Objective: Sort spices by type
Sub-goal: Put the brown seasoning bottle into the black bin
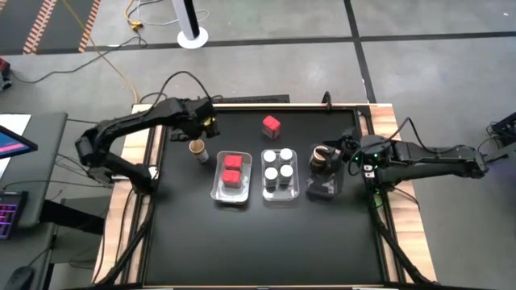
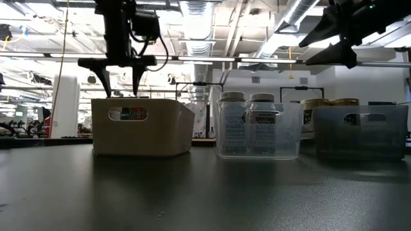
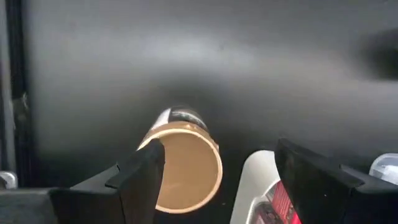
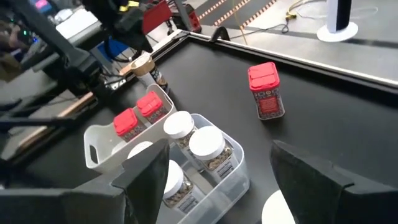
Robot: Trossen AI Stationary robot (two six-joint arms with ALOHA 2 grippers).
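Observation:
A tan-lidded jar [image 1: 196,148] stands alone on the black table, just on the near side of my left gripper [image 1: 200,131]. That gripper hangs open above the jar [image 3: 186,168], one finger on each side, touching nothing. A loose red box [image 1: 271,125] stands upright toward the far edge. Two red boxes [image 1: 231,168] sit in a white tray [image 1: 218,192]. Several white-lidded jars [image 1: 279,167] fill a clear tray [image 1: 280,196]. A tan-lidded jar [image 1: 321,157] sits in a grey tray [image 1: 322,191]. My right gripper [image 1: 343,151] hovers open over that tray.
The three trays stand side by side across the table's middle, the white one [image 2: 141,128] on the left, the clear one [image 2: 257,128] in the centre, the grey one [image 2: 359,131] on the right. Wooden borders frame the black mat. Bare mat lies on the near side of the trays.

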